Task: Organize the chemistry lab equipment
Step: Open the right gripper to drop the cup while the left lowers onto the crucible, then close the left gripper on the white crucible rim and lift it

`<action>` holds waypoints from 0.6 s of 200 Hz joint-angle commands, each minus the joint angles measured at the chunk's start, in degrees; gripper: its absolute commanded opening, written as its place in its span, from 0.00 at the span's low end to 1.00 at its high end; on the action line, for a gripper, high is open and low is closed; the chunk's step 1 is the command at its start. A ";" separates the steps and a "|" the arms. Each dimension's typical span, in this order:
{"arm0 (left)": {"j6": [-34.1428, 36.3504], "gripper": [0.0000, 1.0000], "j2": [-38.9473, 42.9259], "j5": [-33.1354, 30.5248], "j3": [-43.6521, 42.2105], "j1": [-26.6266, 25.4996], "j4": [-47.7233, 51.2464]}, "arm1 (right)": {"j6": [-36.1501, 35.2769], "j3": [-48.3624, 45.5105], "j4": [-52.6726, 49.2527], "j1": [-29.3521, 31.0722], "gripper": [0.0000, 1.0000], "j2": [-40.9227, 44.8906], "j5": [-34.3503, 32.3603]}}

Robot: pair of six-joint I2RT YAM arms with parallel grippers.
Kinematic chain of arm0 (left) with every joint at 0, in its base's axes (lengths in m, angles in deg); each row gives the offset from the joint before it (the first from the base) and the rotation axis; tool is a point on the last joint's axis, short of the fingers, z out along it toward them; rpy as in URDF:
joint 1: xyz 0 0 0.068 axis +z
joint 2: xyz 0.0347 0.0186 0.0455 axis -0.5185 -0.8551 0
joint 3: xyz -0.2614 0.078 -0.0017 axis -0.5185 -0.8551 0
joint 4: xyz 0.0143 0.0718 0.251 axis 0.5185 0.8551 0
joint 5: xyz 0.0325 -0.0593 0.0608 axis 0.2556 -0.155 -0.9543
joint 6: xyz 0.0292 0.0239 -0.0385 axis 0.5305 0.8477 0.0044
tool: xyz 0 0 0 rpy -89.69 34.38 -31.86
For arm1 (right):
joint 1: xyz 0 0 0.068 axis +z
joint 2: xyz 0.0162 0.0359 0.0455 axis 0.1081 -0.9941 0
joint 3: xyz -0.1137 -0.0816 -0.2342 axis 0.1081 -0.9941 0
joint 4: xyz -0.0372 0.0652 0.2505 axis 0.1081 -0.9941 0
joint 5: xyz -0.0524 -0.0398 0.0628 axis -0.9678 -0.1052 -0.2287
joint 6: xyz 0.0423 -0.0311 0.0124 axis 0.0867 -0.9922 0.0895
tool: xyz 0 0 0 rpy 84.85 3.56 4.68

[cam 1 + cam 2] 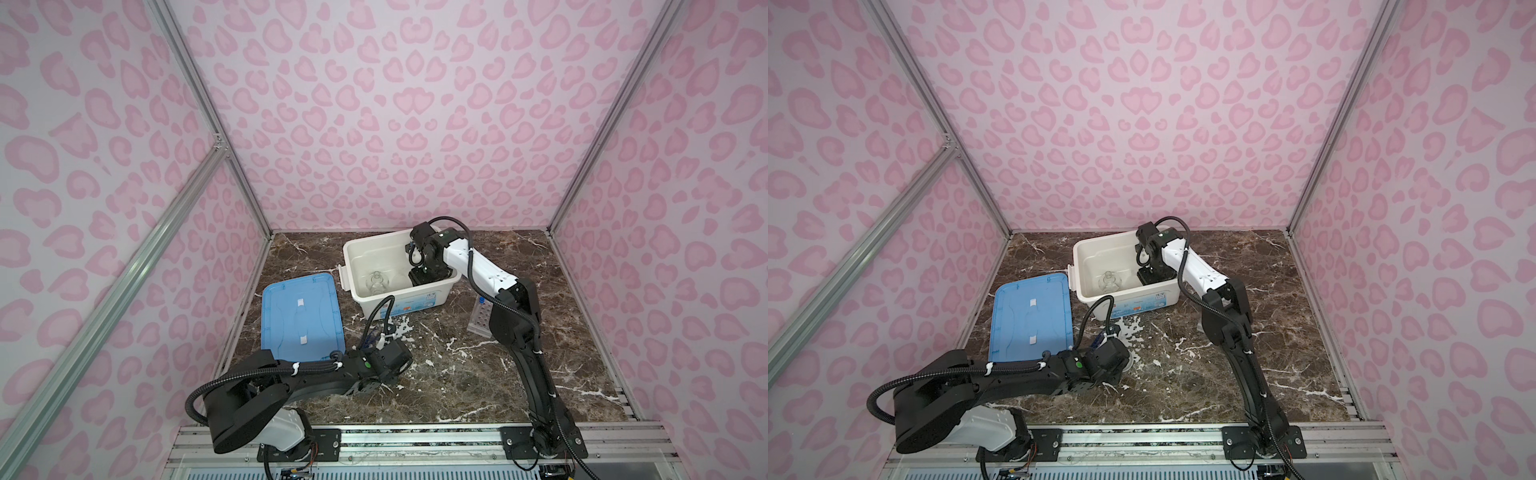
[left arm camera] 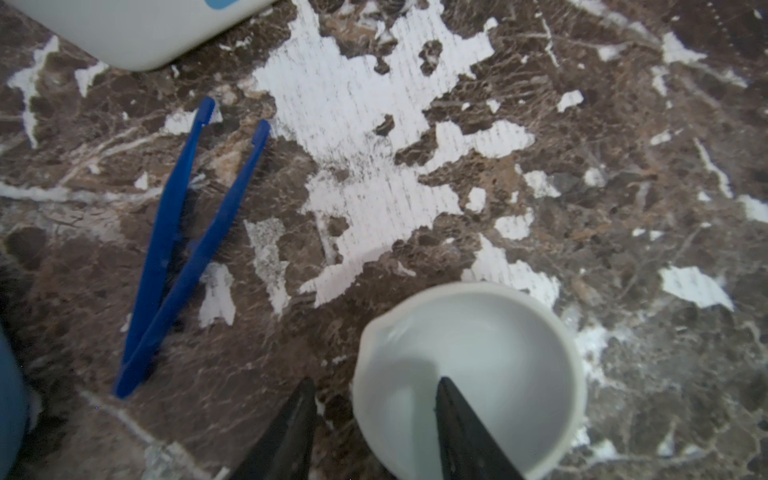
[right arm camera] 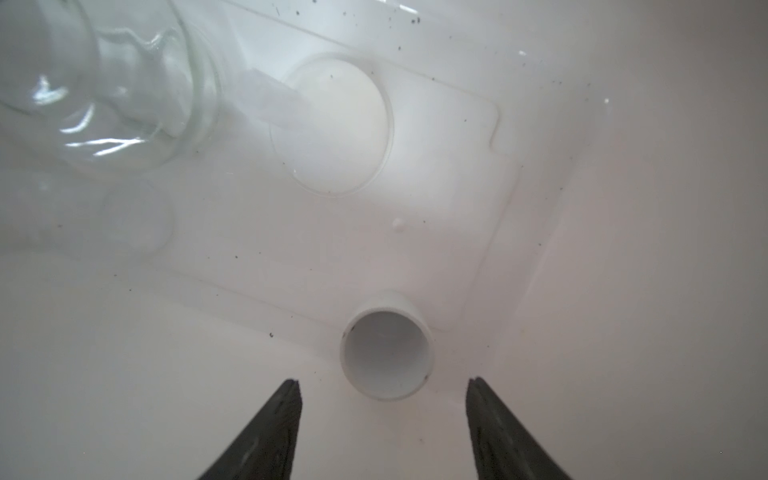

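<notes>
A small white bowl [image 2: 498,332] with a pouring lip stands on the marble. My left gripper [image 2: 374,399] is open astride its near wall, one finger inside and one outside, a gap showing on each side. Dark blue tweezers [image 2: 187,249] lie beside it. My right gripper [image 3: 382,386] hangs open inside the white bin [image 1: 353,253], just above a second small white bowl [image 3: 386,353] standing upright on the bin floor. A clear glass flask [image 1: 376,282] and a round clear glass piece [image 3: 332,124] lie there too. The clear holed rack [image 1: 482,318] holds a blue-capped tube [image 1: 481,299].
The flat blue lid [image 1: 301,320] lies left of the bin, close to my left arm [image 1: 316,370]. My right arm [image 1: 515,324] stretches over the rack into the bin. Pink patterned walls enclose the marble table [image 1: 457,374] on three sides.
</notes>
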 commanded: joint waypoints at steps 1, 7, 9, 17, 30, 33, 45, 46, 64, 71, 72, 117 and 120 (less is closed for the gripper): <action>-0.01 0.45 -0.32 0.04 0.70 -0.04 -1.21 | 0.23 -0.95 1.75 0.07 0.66 1.04 0.09; -0.01 0.45 -0.31 0.02 0.70 -0.04 -1.18 | 0.19 -1.05 1.73 0.03 0.66 1.19 -0.01; -0.01 0.45 -0.30 0.02 0.70 -0.04 -1.25 | 0.16 -1.11 1.73 0.03 0.66 1.26 -0.05; -0.01 0.44 -0.19 -0.01 0.85 -0.03 -1.30 | 0.14 -1.27 1.73 0.04 0.66 1.44 -0.18; -0.01 0.44 -0.06 -0.07 1.04 -0.04 -1.44 | 0.23 -1.66 1.80 0.04 0.66 1.76 -0.19; -0.01 0.44 -0.11 -0.07 1.12 -0.04 -1.40 | 0.23 -1.86 1.82 0.04 0.66 1.86 -0.19; 0.20 0.44 -0.16 -0.07 1.52 -0.04 -1.37 | 0.32 -2.51 2.23 0.03 0.66 2.38 -0.10; 0.23 0.44 -0.14 -0.03 1.55 -0.04 -1.36 | 0.32 -2.57 2.29 0.03 0.66 2.44 -0.10; 0.75 0.44 -0.50 0.04 2.38 -0.02 -1.27 | 0.49 -3.46 2.95 0.03 0.66 3.12 -0.01; 0.94 0.42 -0.64 0.10 2.83 -0.04 -1.10 | 0.51 -3.64 3.12 0.12 0.66 3.12 -0.09; 0.95 0.42 -0.69 0.10 2.91 -0.04 -1.09 | 0.54 -3.62 3.17 0.07 0.66 3.12 -0.09; 1.11 0.31 -3.87 0.06 5.30 -0.04 0.88 | 0.59 -4.82 3.92 0.03 0.66 5.99 -0.24; 0.99 0.31 -3.97 -0.06 5.39 -0.04 1.00 | 0.58 -4.93 3.93 0.05 0.66 6.14 -0.27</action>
